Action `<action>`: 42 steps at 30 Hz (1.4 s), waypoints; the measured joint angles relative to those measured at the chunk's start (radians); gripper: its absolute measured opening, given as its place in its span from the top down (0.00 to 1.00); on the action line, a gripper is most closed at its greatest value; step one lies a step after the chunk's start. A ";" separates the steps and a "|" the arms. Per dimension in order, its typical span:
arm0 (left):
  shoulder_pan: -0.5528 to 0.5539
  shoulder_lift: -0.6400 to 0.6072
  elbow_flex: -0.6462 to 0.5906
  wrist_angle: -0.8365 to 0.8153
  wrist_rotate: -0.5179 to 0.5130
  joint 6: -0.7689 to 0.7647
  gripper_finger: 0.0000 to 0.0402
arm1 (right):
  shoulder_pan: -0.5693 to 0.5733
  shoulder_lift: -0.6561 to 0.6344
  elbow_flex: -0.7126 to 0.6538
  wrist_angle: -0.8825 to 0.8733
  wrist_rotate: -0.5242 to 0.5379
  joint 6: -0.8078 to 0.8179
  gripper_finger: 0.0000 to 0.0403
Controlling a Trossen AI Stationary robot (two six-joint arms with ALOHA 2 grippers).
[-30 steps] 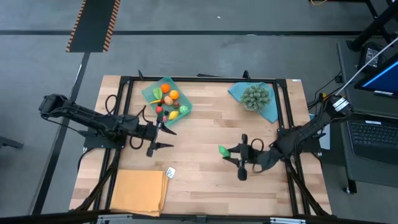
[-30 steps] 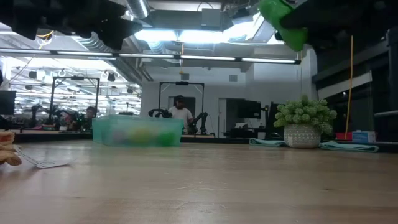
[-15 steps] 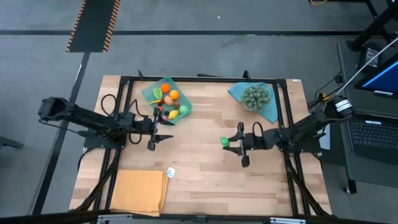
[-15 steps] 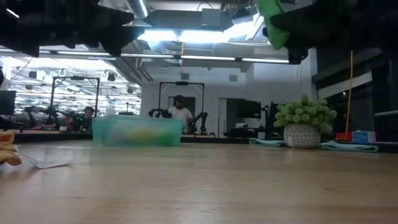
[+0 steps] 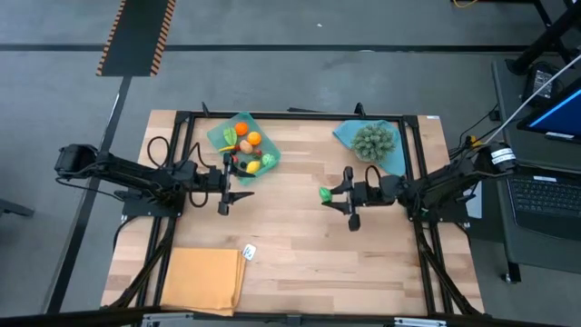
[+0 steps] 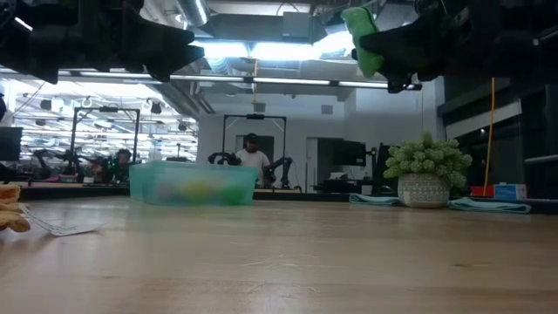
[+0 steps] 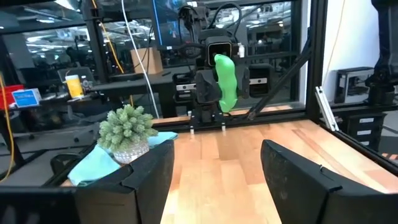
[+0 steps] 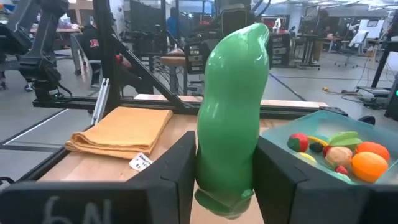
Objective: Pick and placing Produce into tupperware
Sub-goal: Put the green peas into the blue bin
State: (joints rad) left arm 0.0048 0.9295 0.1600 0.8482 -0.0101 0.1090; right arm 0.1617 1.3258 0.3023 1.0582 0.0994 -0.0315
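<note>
**Green piece gripped above mid-desk**

The right hand [image 5: 329,196] is clenched on a green toy vegetable [image 5: 324,193], held upright and clear of the desk [image 5: 290,236]. From it, the tupperware [image 5: 221,136] lies toward ten o'clock, already holding produce [image 5: 249,141]. The left hand [image 5: 238,184], fingers spread and holding nothing, hovers just at the tupperware's six o'clock edge.

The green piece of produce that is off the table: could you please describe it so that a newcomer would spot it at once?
Start from the wooden table and find the right gripper, raised over the middle. Shut between its fingers is the green piece of produce, a smooth, elongated bright green pod. Unlike the other produce, which lies in the teal tupperware at the far left, it alone is held in the air.
</note>
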 joint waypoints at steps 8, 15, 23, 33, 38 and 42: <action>0.000 0.000 0.000 -0.001 0.000 -0.066 0.43 | -0.053 0.001 0.008 0.002 -0.049 -0.006 0.68; 0.004 0.000 0.000 0.008 0.000 -0.074 0.42 | -0.147 0.003 0.099 -0.091 -0.197 -0.030 0.68; 0.054 0.045 0.054 0.012 -0.006 -0.081 0.45 | -0.217 0.124 0.190 -0.112 -0.236 -0.034 0.68; 0.083 0.256 0.177 0.043 -0.002 -0.081 0.45 | -0.273 0.308 0.362 -0.112 -0.389 -0.032 0.68; 0.082 0.334 0.245 0.043 0.061 -0.082 0.46 | -0.297 0.398 0.450 -0.113 -0.445 -0.033 0.68; 0.082 0.380 0.295 0.046 0.074 -0.083 0.48 | -0.308 0.435 0.496 -0.112 -0.494 -0.025 0.68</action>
State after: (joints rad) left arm 0.0872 1.3095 0.4554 0.8940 0.0635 0.0258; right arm -0.1462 1.7608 0.7985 0.9466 -0.3944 -0.0567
